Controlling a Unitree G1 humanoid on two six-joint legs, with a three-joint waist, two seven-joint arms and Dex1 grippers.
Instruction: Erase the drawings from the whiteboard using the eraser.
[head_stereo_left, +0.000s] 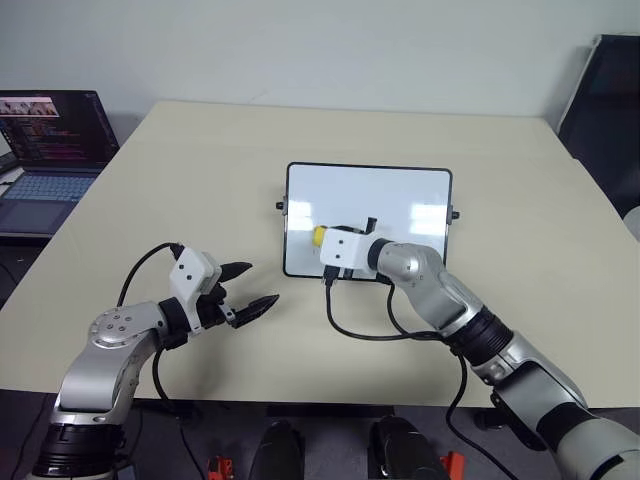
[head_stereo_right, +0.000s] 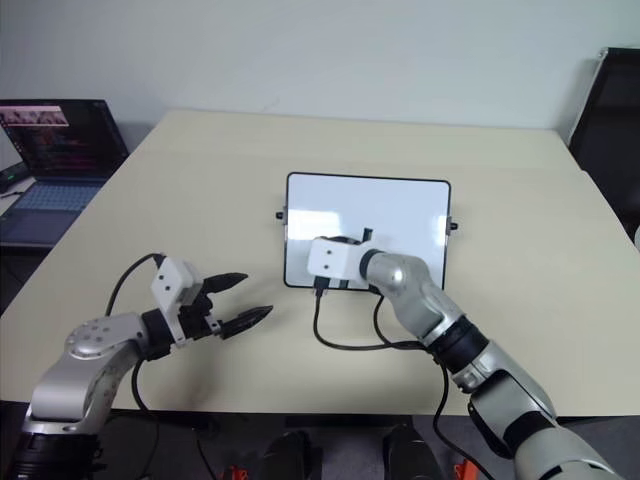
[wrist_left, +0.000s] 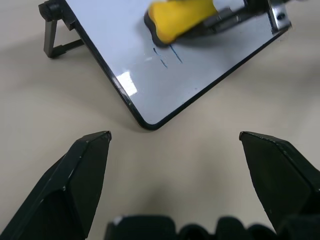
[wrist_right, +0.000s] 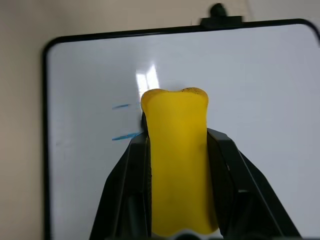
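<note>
Whiteboard is propped at a slant on the beige desk, near its middle, with its black frame and small side knobs showing. On its white face, toward the robot's left part of the board, the yellow eraser is sitting pinched between the two black fingers of the right tool, which are pressing against its long sides (the dark underside is facing the board). Just beside the eraser's front end, the drawings, a few short thin blue strokes, are lying on the white surface; in the left wrist view they are showing as slim lines right below the yellow block. The right arm is reaching forward and across toward the left over the board's near edge, wrist angled slightly down, with a black cable looping from it onto the desk. The left tool is hovering over bare desk near the board's near left corner, apart from it, its fingers spread wide with nothing between them. A dark laptop is standing open off the desk's far left side.
</note>
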